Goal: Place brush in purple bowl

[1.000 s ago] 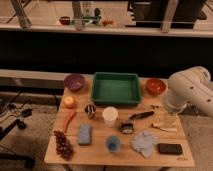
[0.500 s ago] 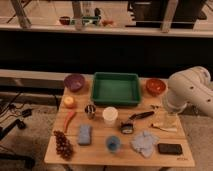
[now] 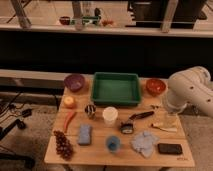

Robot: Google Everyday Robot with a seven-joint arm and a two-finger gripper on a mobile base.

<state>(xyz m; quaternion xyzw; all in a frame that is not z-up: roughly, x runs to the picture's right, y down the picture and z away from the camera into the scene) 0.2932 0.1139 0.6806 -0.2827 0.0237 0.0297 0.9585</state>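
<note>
the brush (image 3: 141, 115) lies on the table (image 3: 100, 155), just right of the white cup (image 3: 110, 115) and below the green tray (image 3: 116, 76). the purple bowl (image 3: 74, 82) sits far away from it, at the back left, next to the tray. the gripper (image 3: 170, 120) hangs low at the right side of the table, near the brush but not on it. it is not clear if its jaws are apart or pressed together.

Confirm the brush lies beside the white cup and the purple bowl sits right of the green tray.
No: the camera view shows the purple bowl left of the green tray. The brush does lie beside the white cup; the end effector hangs right of the brush.
</note>
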